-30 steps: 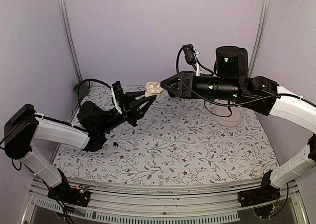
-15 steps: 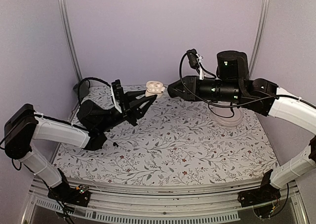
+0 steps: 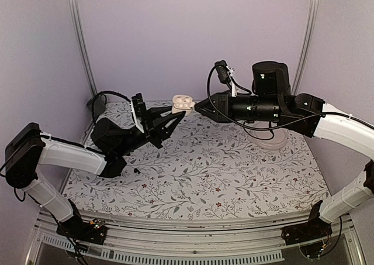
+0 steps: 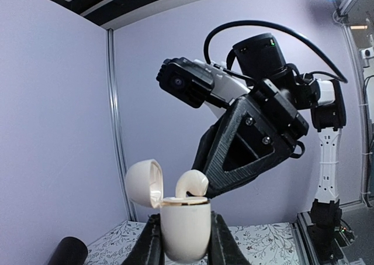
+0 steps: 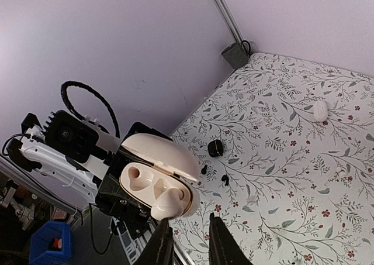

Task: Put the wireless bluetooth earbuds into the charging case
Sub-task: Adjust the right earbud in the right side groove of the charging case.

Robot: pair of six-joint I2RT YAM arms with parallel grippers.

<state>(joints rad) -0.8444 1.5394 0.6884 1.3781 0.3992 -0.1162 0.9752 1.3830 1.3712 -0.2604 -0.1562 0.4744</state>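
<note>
**Colleague:** What does the top camera give you?

**Me:** My left gripper holds the cream, egg-shaped plastic charging case in the air, above the far part of the flower-printed table. My right gripper has its tips just beside the case, on its right. From this view I cannot tell if they touch it.

**Colleague:** And the left wrist camera?

**Me:** The two fingers are pressed against the body of the case, one on each side, so this pincer is pinching the case. The rounded lid is hinged open to the left. One small, glossy cream earbud stands above the opening, tilted. I judge that it is not seated.

**Colleague:** The right wrist?

**Me:** Its fingers are spread apart, with nothing between them. The earbud sits at the near end of the open case, just at one fingertip. The far hollow is empty. What I take for a second cream earbud lies on the table, well apart.

**Colleague:** How will you finish this step?

**Me:** I should hold the case level and tight. Then I turn the earbud until its shape matches the hollow, and press gently with one fingertip, straight into the case. A sideways push could flip it out.
</note>
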